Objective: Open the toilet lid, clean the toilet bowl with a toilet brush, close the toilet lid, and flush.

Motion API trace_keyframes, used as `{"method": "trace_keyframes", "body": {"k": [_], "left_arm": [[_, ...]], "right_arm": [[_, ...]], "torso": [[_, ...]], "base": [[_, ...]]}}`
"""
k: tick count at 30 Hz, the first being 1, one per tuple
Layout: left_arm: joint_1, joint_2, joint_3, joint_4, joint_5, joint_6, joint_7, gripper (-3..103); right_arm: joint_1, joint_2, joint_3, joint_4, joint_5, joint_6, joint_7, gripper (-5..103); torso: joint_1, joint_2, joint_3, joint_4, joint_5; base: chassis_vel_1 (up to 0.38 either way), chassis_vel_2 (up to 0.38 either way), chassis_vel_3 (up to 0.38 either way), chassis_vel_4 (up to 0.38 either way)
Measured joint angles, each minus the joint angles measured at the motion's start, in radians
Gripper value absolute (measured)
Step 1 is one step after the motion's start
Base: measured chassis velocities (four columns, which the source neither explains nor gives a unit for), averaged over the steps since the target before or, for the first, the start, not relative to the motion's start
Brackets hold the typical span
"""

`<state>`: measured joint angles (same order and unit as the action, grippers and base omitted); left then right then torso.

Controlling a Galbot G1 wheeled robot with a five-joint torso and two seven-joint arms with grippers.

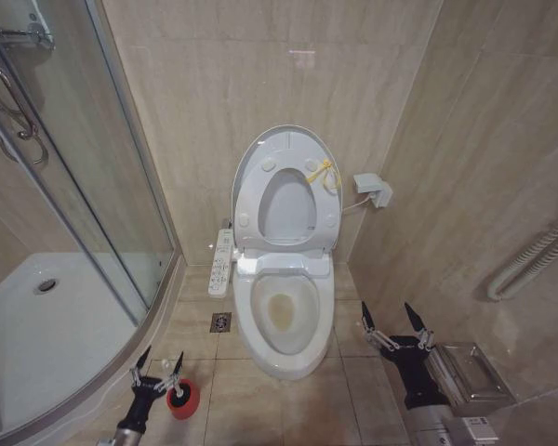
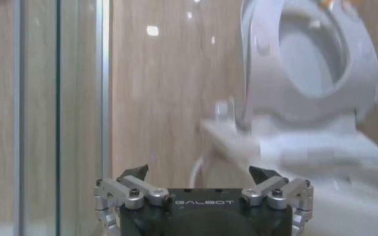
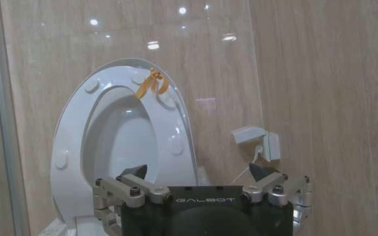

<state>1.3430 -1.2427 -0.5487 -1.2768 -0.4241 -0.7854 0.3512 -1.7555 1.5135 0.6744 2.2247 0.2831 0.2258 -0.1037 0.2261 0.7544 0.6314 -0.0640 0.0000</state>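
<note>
Head view is showing the toilet lid (image 1: 288, 149) already standing upright against the back wall, with the ring seat (image 1: 286, 206) raised against it and a yellow tie (image 1: 322, 172) looped through the seat's upper edge. So the opening step looks done. The toilet bowl (image 1: 281, 316) is lying exposed below, its inside showing a brownish stain around the water, which suggests the scrubbing is not yet done; closing and flushing are also waiting.

Down on the floor tiles, to the left of the bowl and near the shower enclosure's curved rail (image 1: 121, 353), a small red holder (image 1: 184, 398) is sitting with what seems to be the dark head of the toilet brush (image 1: 178, 397) in it; I can make out the white handle standing up from it. The left gripper (image 1: 158, 363) is hovering just over that holder, its two dark fingertips standing clearly apart and gripping nothing. Whether they are touching the brush yet, I cannot tell, but I would judge it is lining up for the pickup.

The right gripper (image 1: 391, 320) is hanging to the right of the bowl, near a metal box (image 1: 470, 374) on the side wall, with its jaws spread wide and empty. From its wrist view the fingertips are framing the raised lid (image 3: 120, 147) well beyond them, touching nothing.
</note>
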Motion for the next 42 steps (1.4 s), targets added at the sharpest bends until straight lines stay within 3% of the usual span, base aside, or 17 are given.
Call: {"method": "trace_keyframes", "body": {"k": [2,3,5,6,9,11,14,15,18,19,21,22,24,25,27,36,42], "left_arm": [[0.026,0.002,-0.01,-0.099,0.012,0.026,-0.056,100],[0.026,0.002,-0.01,-0.099,0.012,0.026,-0.056,100],[0.052,0.012,-0.019,-0.234,0.02,0.08,-0.135,100],[0.052,0.012,-0.019,-0.234,0.02,0.08,-0.135,100],[0.078,0.025,-0.028,-0.404,0.034,0.168,-0.237,100],[0.086,0.029,-0.03,-0.452,0.035,0.195,-0.258,100],[0.144,0.043,-0.033,-0.633,0.035,0.308,-0.352,100],[0.144,0.043,-0.033,-0.633,0.035,0.308,-0.352,100],[0.243,0.052,-0.047,-0.778,0.025,0.431,-0.427,100],[0.243,0.052,-0.047,-0.778,0.025,0.431,-0.427,100],[0.3,0.053,-0.065,-0.861,0.018,0.519,-0.454,100],[0.3,0.053,-0.065,-0.861,0.018,0.519,-0.454,100],[0.356,0.051,-0.087,-0.951,0.01,0.603,-0.47,100],[0.356,0.051,-0.087,-0.951,0.01,0.603,-0.47,100],[0.409,0.043,-0.127,-1.056,0.009,0.66,-0.459,100],[0.488,-0.002,-0.183,-1.152,0.05,0.695,-0.477,100],[0.518,-0.024,-0.122,-1.14,0.138,0.696,-0.538,100]], "right_arm": [[0.0,0.0,0.0,0.0,0.0,0.0,0.0,100],[0.0,0.0,0.0,0.0,0.0,0.0,0.0,100],[0.0,0.0,0.0,0.0,0.0,0.0,0.0,100],[0.0,0.0,0.0,0.0,0.0,0.0,0.0,100],[0.0,0.0,0.0,0.0,0.0,0.0,0.0,100],[0.0,0.0,0.0,0.0,0.0,0.0,0.0,100],[0.0,0.0,0.0,0.0,0.0,0.0,0.0,100],[0.0,0.0,0.0,0.0,0.0,0.0,0.0,100],[0.0,0.0,0.0,0.0,0.0,0.0,0.0,100],[0.0,0.0,0.0,0.0,0.0,0.0,0.0,100],[0.0,0.0,0.0,0.0,0.0,0.0,0.0,100],[0.0,0.0,0.0,0.0,0.0,0.0,0.0,100],[0.0,0.0,0.0,0.0,0.0,0.0,0.0,100],[0.0,0.0,0.0,0.0,0.0,0.0,0.0,100],[0.0,0.0,0.0,0.0,0.0,0.0,0.0,100],[0.0,0.0,0.0,0.0,0.0,0.0,0.0,100],[0.0,0.0,0.0,0.0,0.0,0.0,0.0,100]], "torso": [[0.0,0.0,0.0,0.0,-0.0001],[0.0,0.0,0.0,0.0,-0.0001],[0.0,0.0,0.0,0.0,0.0001],[0.0,0.0,0.0,0.0,0.0001],[0.0,0.0,0.0,-0.0002,0.0],[0.0,0.0,0.0,-0.0001,0.0001],[0.0,0.0,0.0,-0.0003,0.0],[0.0,0.0,0.0,-0.0003,0.0],[0.0,0.0,0.0,0.0001,-0.0003],[0.0,0.0,0.0,0.0001,-0.0003],[0.0,0.0,0.0,0.0003,-0.0001],[0.0,0.0,0.0,0.0003,-0.0001],[0.0,0.0,0.0,0.0003,0.0001],[0.0,0.0,0.0,0.0003,0.0001],[0.0,0.0,0.0,-0.0002,0.0],[0.0,0.0,0.0,-0.0001,-0.0001],[0.0,0.0,0.0,-0.0001,0.0]], "base": [[0.0,0.0,0.0,0.0],[0.0,0.0,0.0,0.0],[0.0,0.0,0.0,0.0],[0.0,0.0,0.0,0.0],[0.0,0.0,0.0,0.0],[0.0,0.0,0.0,0.0],[0.0,0.0,0.0,0.0],[0.0,0.0,0.0,0.0],[0.0,0.0,0.0,0.0],[0.0,0.0,0.0,0.0],[0.0,0.0,0.0,0.0],[0.0,0.0,0.0,0.0],[0.0,0.0,0.0,0.0],[0.0,0.0,0.0,0.0],[0.0,0.0,0.0,0.0],[0.0,0.0,0.0,0.0],[0.0,0.0,0.0,0.0]]}}
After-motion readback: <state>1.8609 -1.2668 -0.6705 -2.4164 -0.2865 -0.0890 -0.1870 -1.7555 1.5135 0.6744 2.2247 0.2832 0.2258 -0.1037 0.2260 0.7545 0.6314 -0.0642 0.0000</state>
